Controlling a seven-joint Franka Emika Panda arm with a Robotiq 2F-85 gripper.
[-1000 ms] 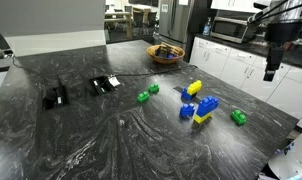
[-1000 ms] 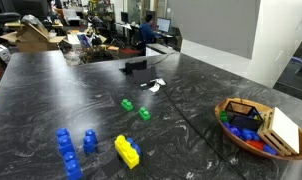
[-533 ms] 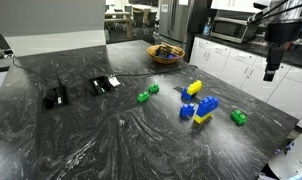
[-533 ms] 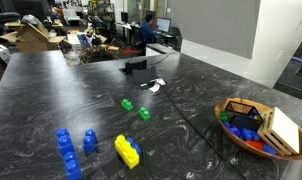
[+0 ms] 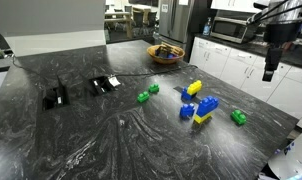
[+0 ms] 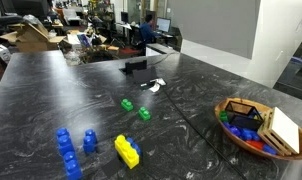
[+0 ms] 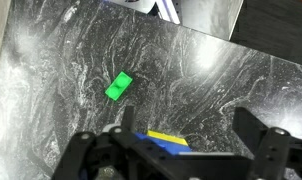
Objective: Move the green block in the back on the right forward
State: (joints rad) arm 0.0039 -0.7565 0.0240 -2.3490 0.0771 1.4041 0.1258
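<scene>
- The green block [image 5: 153,89] sits mid-surface [image 5: 81,130], just beside its twin block [image 5: 143,97]. I judge the rearward, right-hand one to be the target.
- It is probably light, rigid and slick, so pinch its flat sides.
- The gripper [image 5: 271,66] hangs high at the right.
- Only the wrist view shows the jaws spread and empty, above a single green piece [image 7: 118,86]; I cannot tell which one it is.

Two small blocks [image 5: 143,97] laid together on the worktop [image 5: 91,140], larger blocks [image 5: 204,108] grouped to their right, lone small block [image 5: 238,117] further right, bowl [image 5: 166,53] set behind.
</scene>
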